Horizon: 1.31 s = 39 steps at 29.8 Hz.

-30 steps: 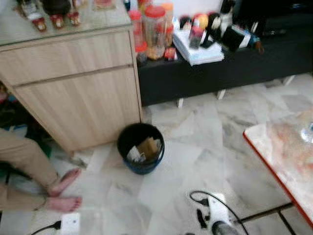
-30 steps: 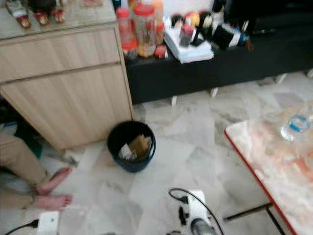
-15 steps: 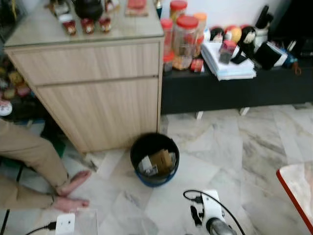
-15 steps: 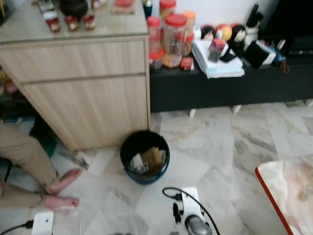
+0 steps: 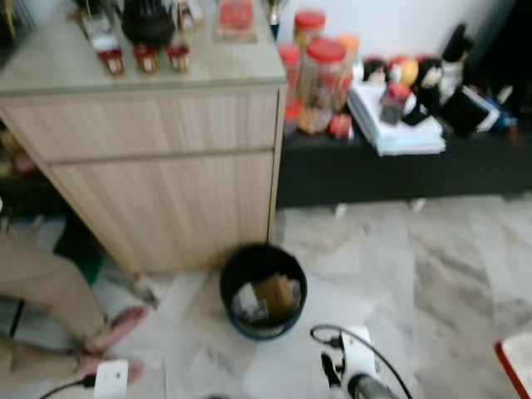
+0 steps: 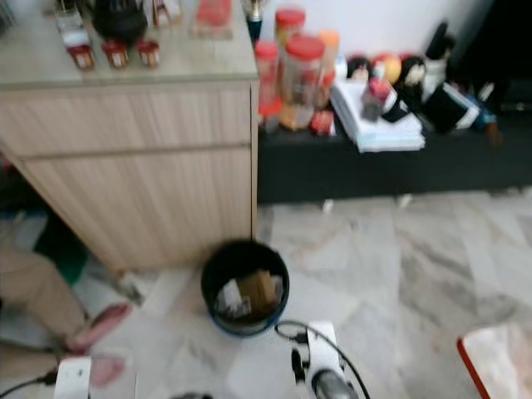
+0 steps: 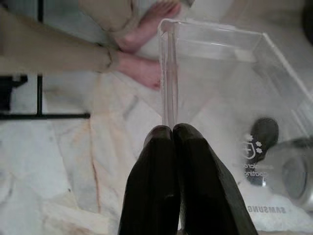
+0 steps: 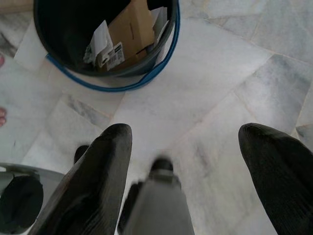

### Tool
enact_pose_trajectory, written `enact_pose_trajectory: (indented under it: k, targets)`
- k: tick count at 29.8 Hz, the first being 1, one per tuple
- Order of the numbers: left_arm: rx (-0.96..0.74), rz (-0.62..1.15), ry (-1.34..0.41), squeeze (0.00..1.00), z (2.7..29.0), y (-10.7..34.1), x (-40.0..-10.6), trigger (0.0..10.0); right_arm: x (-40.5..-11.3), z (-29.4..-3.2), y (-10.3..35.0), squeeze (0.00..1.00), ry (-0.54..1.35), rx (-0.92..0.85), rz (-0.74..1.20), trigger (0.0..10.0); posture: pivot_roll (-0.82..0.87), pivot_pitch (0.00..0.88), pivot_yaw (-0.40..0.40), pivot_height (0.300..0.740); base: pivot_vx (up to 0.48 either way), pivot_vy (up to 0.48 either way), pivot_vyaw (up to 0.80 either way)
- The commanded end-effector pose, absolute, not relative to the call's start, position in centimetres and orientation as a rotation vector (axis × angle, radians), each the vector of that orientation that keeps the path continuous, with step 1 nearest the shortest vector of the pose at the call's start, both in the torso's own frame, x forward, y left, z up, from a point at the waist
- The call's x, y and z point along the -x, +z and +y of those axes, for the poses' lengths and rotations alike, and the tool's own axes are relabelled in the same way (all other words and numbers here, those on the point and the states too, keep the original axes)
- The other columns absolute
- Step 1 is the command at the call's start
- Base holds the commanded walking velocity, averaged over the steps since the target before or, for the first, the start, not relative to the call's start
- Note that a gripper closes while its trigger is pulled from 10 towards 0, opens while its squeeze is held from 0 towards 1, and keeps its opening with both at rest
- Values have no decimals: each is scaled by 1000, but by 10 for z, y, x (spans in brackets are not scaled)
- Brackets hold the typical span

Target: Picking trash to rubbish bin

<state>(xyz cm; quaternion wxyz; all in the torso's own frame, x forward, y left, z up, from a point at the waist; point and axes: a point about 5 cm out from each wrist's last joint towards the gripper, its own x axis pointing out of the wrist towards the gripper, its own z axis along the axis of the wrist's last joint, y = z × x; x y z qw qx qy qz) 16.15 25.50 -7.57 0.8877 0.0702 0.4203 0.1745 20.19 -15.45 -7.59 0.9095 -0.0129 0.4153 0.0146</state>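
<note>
A black rubbish bin (image 5: pixel 263 289) with a blue rim stands on the marble floor in front of the wooden cabinet; it holds cardboard and crumpled paper (image 8: pixel 120 36). My right gripper (image 8: pixel 188 134) hangs open above the floor just short of the bin, with nothing between its fingers. My left gripper (image 7: pixel 172 131) is shut on the thin wall of a clear plastic box (image 7: pixel 222 93), held low over the floor near a person's bare feet. The right arm (image 5: pixel 360 376) shows at the lower edge of the left eye view.
A light wooden cabinet (image 5: pixel 166 174) stands behind the bin. A low black shelf (image 5: pixel 391 170) to its right carries jars, papers and small items. A person's leg and bare feet (image 5: pixel 112 328) lie left of the bin. A red-edged table corner (image 5: pixel 517 366) is at right.
The whole picture has shifted as the camera moved: the bin now sits nearer the centre and the red-edged table has slid almost out at the right. Things themselves have not moved.
</note>
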Motion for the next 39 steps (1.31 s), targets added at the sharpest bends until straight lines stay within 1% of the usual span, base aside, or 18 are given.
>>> enact_pose_trajectory:
  k: [1,7,9,13,15,16,18,19,21,24,25,27,28,30,32,33,34,39]
  targets:
    - [-140,903,352,0,249,-81,-156,10000,-196,-164,-79,0,0,32,877,10000,135,167,-20,740,390,0,0]
    - [-141,895,353,0,249,-79,-158,10000,-196,-161,-79,0,-1,-12,877,10000,139,171,-21,740,386,0,-133]
    - [-142,890,354,0,250,-79,-158,10000,-196,-161,-79,0,6,4,879,10000,138,172,-20,740,382,0,-800]
    - [-146,873,346,0,250,-77,-163,10000,-196,-161,-79,0,5,12,878,10000,136,173,-20,740,386,0,0]
    - [-197,811,263,0,243,-69,-182,10000,-196,-160,-79,0,13,16,874,10000,140,176,-23,740,386,0,0]
    - [-197,811,263,0,243,-69,-182,10000,-196,-160,-79,0,13,16,874,10000,140,176,-23,740,386,0,0]
    - [-257,742,171,0,232,-60,-203,10000,-197,-160,-79,0,18,19,873,10000,143,175,-25,740,386,0,0]
    - [-261,735,163,0,231,-58,-205,10000,-197,-160,-78,0,20,19,873,10000,143,175,-25,740,386,0,0]
    - [-228,679,103,0,220,-51,-220,10000,-200,-158,-77,0,30,19,863,10000,137,176,-26,740,0,0,0]
    - [-248,607,-32,0,200,-39,-242,10000,-209,-154,-72,0,74,11,835,10000,133,176,-26,740,0,0,0]
    - [-248,607,-32,0,200,-39,-242,10000,-209,-154,-72,0,74,11,835,10000,133,176,-26,740,0,0,0]
    - [-245,566,-162,0,179,-31,-256,10000,-221,-145,-64,0,162,1,796,10000,126,175,-25,740,0,0,0]
    - [-245,566,-162,0,179,-31,-256,10000,-221,-145,-64,0,162,1,796,10000,126,175,-25,740,0,0,0]
    - [-244,528,-260,0,159,-23,-269,10000,-234,-134,-55,0,268,-5,763,10000,117,171,-25,740,0,0,0]
    - [-244,528,-260,0,159,-23,-269,10000,-234,-134,-55,0,268,-5,763,10000,117,171,-25,740,0,0,0]
    - [-244,520,-280,0,155,-20,-272,10000,-238,-131,-53,0,299,-5,759,10000,117,171,-25,740,0,0,0]
    - [-233,516,-308,0,146,-17,-277,10000,-249,-123,-44,0,361,-8,723,10000,107,167,-26,740,0,0,0]
    - [-197,523,-333,0,141,-17,-278,10000,-258,-116,-36,0,417,-12,681,10000,108,162,-29,740,0,0,0]
